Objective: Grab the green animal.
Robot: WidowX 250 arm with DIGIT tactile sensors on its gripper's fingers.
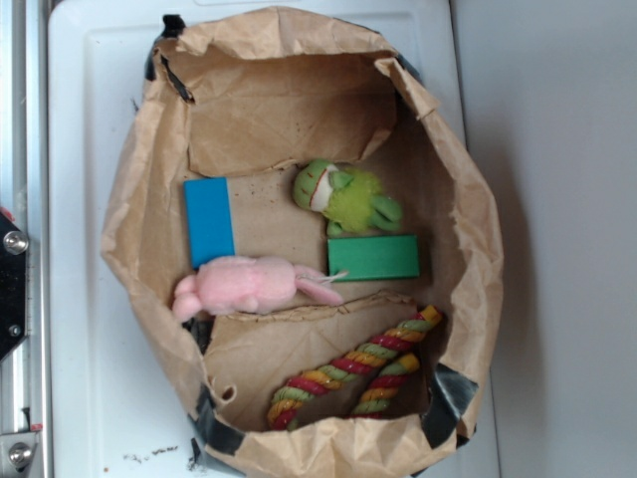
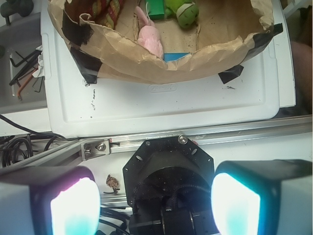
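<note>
Gripper (image 2: 155,203) is sitting with fingers spread apart, empty, well outside the paper bag (image 2: 146,68). Top edge of the picture is cutting off part of the green animal (image 2: 182,11) in wrist view; overhead, it is lying just beside the green block (image 1: 374,258), open floor around it.

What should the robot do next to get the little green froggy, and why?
Probably move the gripper forward over the paper bag's rim. Its fingers stand wide apart and empty, far outside the bag, while the green animal lies inside, just above the green block, untouched.
</note>
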